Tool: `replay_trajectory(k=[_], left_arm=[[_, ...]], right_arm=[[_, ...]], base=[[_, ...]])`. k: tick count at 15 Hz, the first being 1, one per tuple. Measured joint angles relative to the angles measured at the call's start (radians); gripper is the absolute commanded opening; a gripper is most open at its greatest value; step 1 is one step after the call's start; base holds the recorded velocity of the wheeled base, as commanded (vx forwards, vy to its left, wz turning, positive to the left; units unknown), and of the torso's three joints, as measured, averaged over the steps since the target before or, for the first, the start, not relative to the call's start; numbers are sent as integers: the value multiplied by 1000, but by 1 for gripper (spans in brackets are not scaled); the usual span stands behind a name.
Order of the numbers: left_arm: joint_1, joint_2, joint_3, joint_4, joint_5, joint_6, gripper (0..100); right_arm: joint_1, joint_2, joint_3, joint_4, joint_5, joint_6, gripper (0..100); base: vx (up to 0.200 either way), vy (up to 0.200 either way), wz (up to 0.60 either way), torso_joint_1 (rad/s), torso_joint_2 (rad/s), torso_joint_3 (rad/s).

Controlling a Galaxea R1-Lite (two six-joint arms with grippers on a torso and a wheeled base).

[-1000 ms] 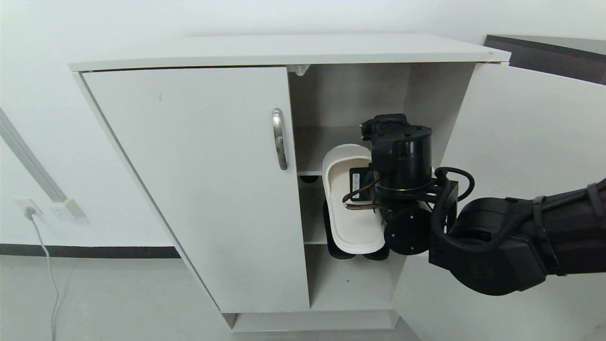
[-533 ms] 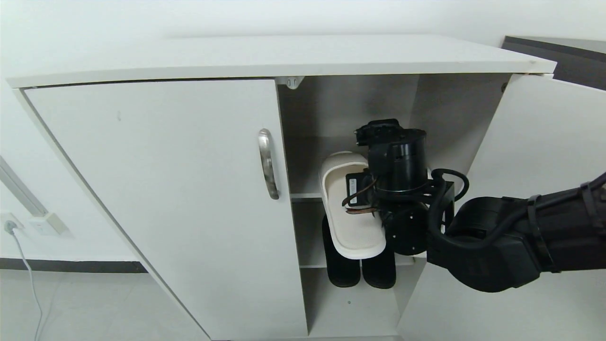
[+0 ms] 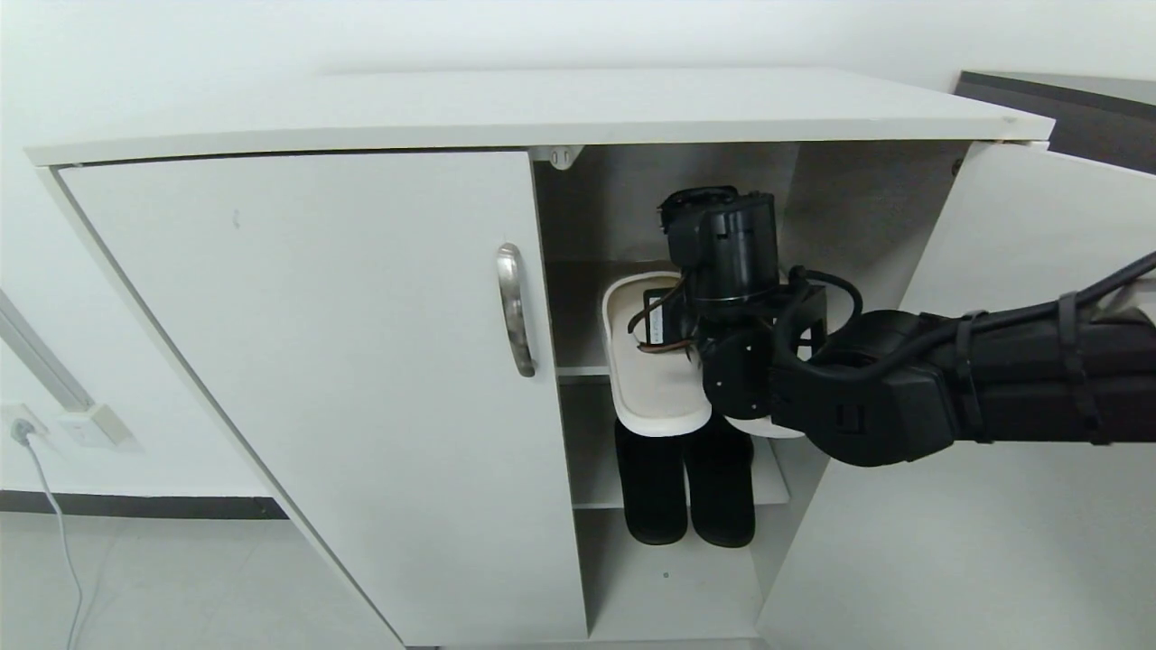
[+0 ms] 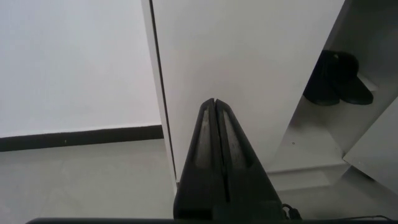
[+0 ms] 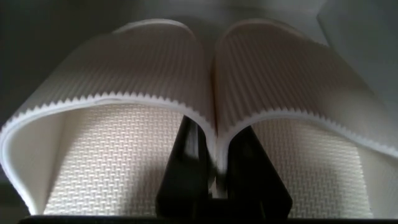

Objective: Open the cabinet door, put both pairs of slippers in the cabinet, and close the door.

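Observation:
The white cabinet (image 3: 542, 99) has its right door (image 3: 1020, 271) swung open and its left door (image 3: 316, 361) closed. My right gripper (image 5: 214, 155) is shut on the adjoining straps of the white slippers (image 5: 155, 68), holding the pair (image 3: 650, 397) at the upper shelf's front edge with the heels sticking out. The black slippers (image 3: 686, 492) lie side by side on the lower shelf, heels overhanging. My left gripper (image 4: 214, 109) is shut on nothing, low in front of the closed left door, with the black slippers (image 4: 339, 78) off to its side.
A metal handle (image 3: 512, 310) runs down the closed left door's inner edge. Below the black slippers the bottom compartment (image 3: 668, 587) holds nothing. A wall socket with a cable (image 3: 27, 433) sits left of the cabinet, above grey floor.
The head view has moved closer to the cabinet. My right arm has pushed the white slippers farther in at the upper shelf.

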Motion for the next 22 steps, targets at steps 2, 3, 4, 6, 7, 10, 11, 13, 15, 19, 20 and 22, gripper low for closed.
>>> replay_trajectory(k=[2,3,4,6,7,10,11,13,15,19,20,22], left_arm=[[0,0,0,0,-1,0,0],[0,0,0,0,-1,0,0],[0,0,0,0,-1,0,0],[1,0,0,0,-1,0,0],[0,0,0,0,-1,0,0],[0,0,0,0,-1,0,0],[0,0,0,0,-1,0,0],[0,0,0,0,-1,0,0],[0,0,0,0,-1,-1,0],[0,0,0,0,-1,-1,0],[0,0,0,0,-1,-1,0],[0,0,0,0,-1,-1,0]], right_arm=[[-15,32,-46,10,-1,1,0],[-22,48,-77,20,0,1,0],[-29,62,-103,36,0,1,0],[-40,83,-143,52,-1,1,0],[-41,92,-162,59,0,1,0],[-61,120,-222,78,1,0,0],[-69,128,-237,83,4,0,0],[-80,141,-254,90,37,1,0],[-87,149,-259,90,48,1,0],[-89,154,-259,91,56,1,100],[-89,155,-258,91,56,1,100],[-89,158,-256,98,56,1,100]], base=[[0,0,0,0,0,0],[0,0,0,0,0,0],[0,0,0,0,0,0],[0,0,0,0,0,0],[0,0,0,0,0,0],[0,0,0,0,0,0],[0,0,0,0,0,0],[0,0,0,0,0,0],[0,0,0,0,0,0],[0,0,0,0,0,0],[0,0,0,0,0,0],[0,0,0,0,0,0]])
